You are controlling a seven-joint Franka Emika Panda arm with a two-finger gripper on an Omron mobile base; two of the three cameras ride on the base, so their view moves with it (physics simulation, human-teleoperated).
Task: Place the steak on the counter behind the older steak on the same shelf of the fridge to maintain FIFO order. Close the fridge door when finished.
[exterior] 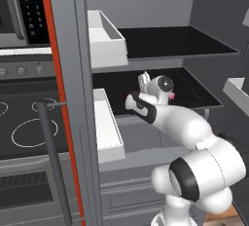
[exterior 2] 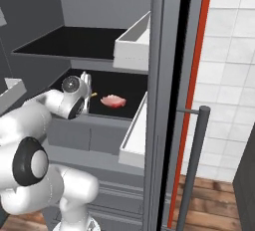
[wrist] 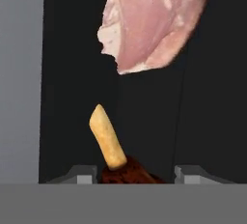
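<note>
Hand view: dark brown glossy steak [wrist: 121, 172] sat low between the two light grey finger tips of the hand [wrist: 130, 174], with a pale tan strip like a bone or fat edge jutting up from it.
Hand state: pinched on the dark brown steak, one tip on each side of it; judged a firm carry rather than a release.
Hand position: inside the tall plain grey fridge [exterior: 146, 6], above the lower wide flat black shelf [exterior: 194, 91], reached in from the front.
Reason for hold: the meat was kept off the shelf, probably so that it could travel over the other piece without nudging it.
Older steak: small pale pink-red flat piece of meat [exterior 2: 113, 100], lying flat on the same lower shelf, ahead of the hand and apart from it; marbled with whitish fat along one ragged edge.
Reason for placing: new stock goes to the rear, so the pale piece stays nearest the opening and is taken first.
Fridge door: tall grey panel [exterior 2: 167, 100] with white box-shaped bins on its inner face, standing wide open to admit the arm.
Step judged: carry-in under way; steak not yet set down, door not yet shut.
Risk: the protruding strip could catch the pale piece in passing.
</note>
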